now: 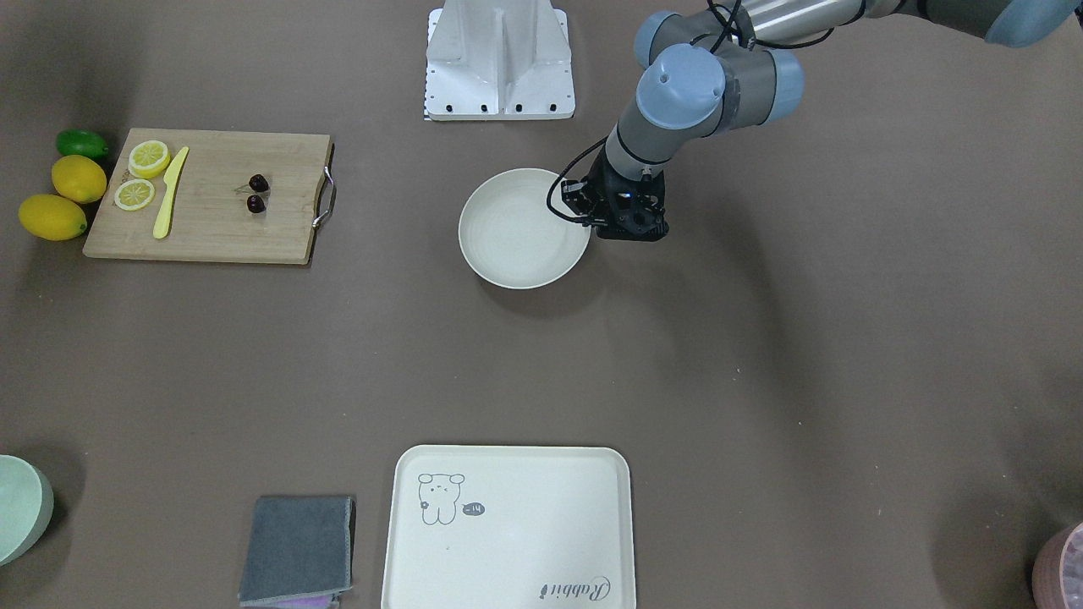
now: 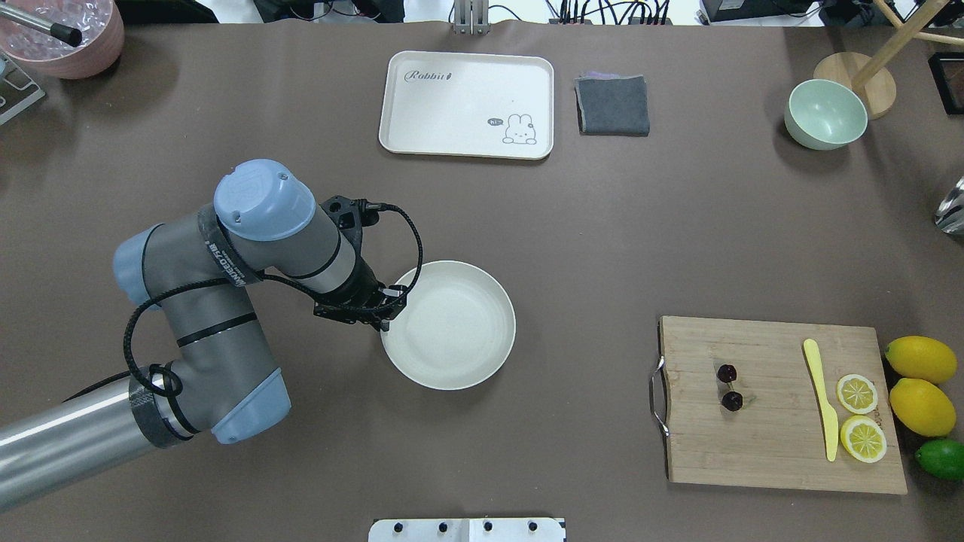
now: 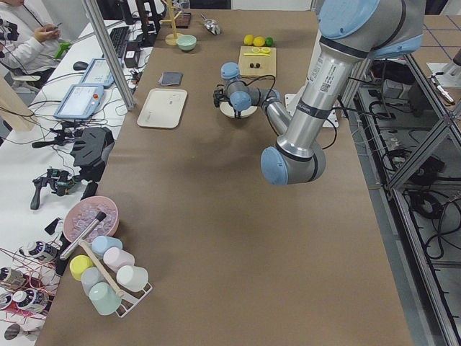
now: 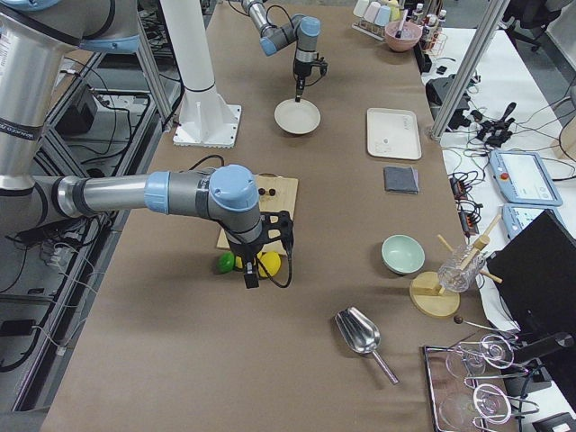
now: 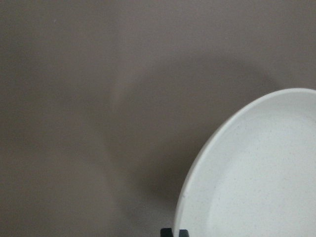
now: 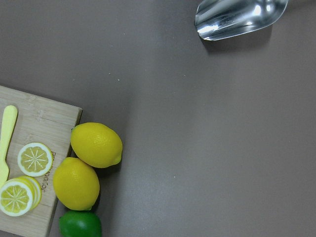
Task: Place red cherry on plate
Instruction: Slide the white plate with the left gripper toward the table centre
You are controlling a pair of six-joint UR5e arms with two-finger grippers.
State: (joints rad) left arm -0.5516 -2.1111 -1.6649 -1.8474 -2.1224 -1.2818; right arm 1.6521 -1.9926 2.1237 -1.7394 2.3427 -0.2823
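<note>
The red cherry, two tiny dark fruits on one stem, lies on the wooden cutting board. The plate, round and cream-white, is held just above the table, mid-table, with nothing on it. My left gripper points down at the plate's left rim, shut, its tips close together. They pinch the rim. My right gripper hangs over bare table beside the lemons and lime past the board's end, seen only from the side. I cannot tell if it is open or shut.
On the board are a yellow knife and lemon slices. Lemons and a lime lie beside it. A rabbit tray, grey cloth and green bowl stand at the far side. A metal scoop lies near.
</note>
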